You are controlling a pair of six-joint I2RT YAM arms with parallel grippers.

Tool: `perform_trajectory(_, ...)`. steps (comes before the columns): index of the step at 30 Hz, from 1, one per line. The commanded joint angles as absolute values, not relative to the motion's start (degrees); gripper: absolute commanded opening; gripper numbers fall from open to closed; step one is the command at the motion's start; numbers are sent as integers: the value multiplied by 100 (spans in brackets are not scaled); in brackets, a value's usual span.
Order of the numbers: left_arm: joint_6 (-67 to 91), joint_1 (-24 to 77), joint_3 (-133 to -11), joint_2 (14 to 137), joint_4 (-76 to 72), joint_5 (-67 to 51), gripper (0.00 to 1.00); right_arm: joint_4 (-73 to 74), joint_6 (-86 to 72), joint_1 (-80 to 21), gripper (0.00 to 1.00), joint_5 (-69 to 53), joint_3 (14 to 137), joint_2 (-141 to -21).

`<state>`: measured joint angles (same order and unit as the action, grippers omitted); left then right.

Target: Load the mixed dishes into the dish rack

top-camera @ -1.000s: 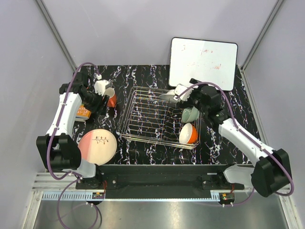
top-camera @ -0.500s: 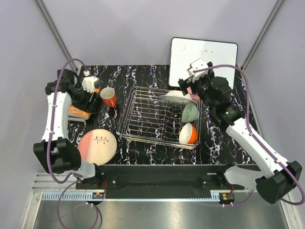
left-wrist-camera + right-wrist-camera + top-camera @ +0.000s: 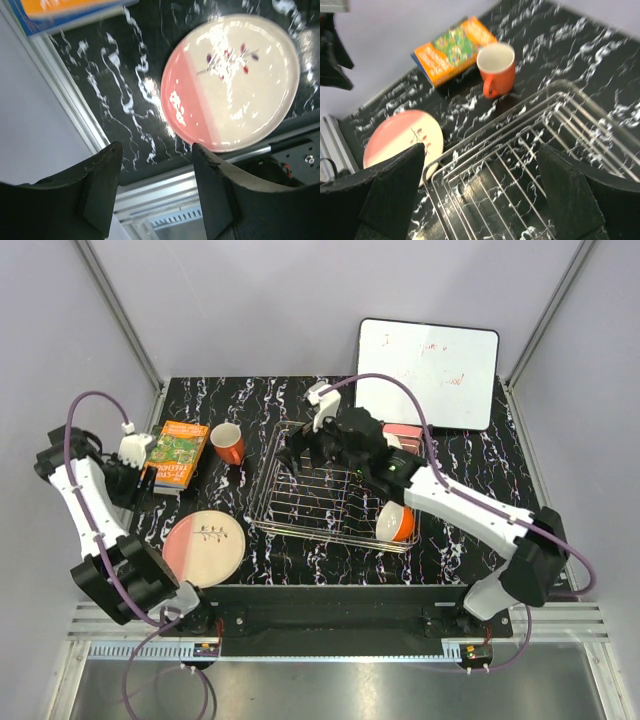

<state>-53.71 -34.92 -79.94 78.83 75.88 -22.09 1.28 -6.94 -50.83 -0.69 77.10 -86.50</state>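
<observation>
The silver wire dish rack [image 3: 318, 502] stands mid-table. An orange bowl [image 3: 397, 521] lies in its right near corner. A small pink cup [image 3: 405, 432] shows at its far right, behind my right arm. The green bowl and white plate are hidden under that arm. The orange-red mug [image 3: 228, 444] stands upright left of the rack, also in the right wrist view [image 3: 496, 67]. The pink-and-cream plate [image 3: 204, 546] lies near left on the table [image 3: 235, 80]. My right gripper [image 3: 302, 458] is open and empty above the rack's far left part [image 3: 482, 200]. My left gripper [image 3: 143, 490] is open and empty at the table's left edge [image 3: 155, 190].
A green-orange book [image 3: 178, 453] lies left of the mug, and shows in the right wrist view [image 3: 452, 50]. A whiteboard [image 3: 428, 370] leans at the back right. The metal table rail [image 3: 75, 115] and grey side wall are close to my left gripper.
My left arm has drawn back left from the mug, uncovering the book. My right arm has swung from the rack's far right across to its far left side.
</observation>
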Motion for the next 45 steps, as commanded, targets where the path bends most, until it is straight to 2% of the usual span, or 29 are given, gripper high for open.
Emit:
perform_trajectory(1, -6266, -4016, -7393, 7814, 8385, -2461, 61, 1067, -865, -5482, 100, -233, 8852, -9516)
perform_trajectory(2, -6397, -4156, -7296, 7796, 8385, -2452, 61, 1559, -244, -5841, 100, 415, 9033, -9684)
perform_trajectory(3, -6468, -4209, -7121, 7796, 8385, -2435, 61, 1564, -124, -5923, 100, 509, 8974, -9746)
perform_trajectory(7, -6566, -4307, -6523, 7664, 8087, -2347, 61, 1266, -307, -5941, 100, -446, 8289, -9387)
perform_trajectory(12, -6548, -4298, -5872, 7594, 7525, -2154, 61, 1345, -316, -5976, 98, -440, 7534, -9000)
perform_trajectory(20, -6486, -4421, -5941, 7787, 7163, -2118, 61, 1635, -114, -6503, 97, 773, 6934, -9070)
perform_trajectory(36, -6196, -4562, -5783, 8648, 6153, -2145, 60, 1881, -228, -6565, 96, -237, 7752, -9448)
perform_trajectory(45, -6232, -4562, -5774, 9149, 5836, -2109, 58, 2127, -983, -6565, 92, 193, 6681, -8957)
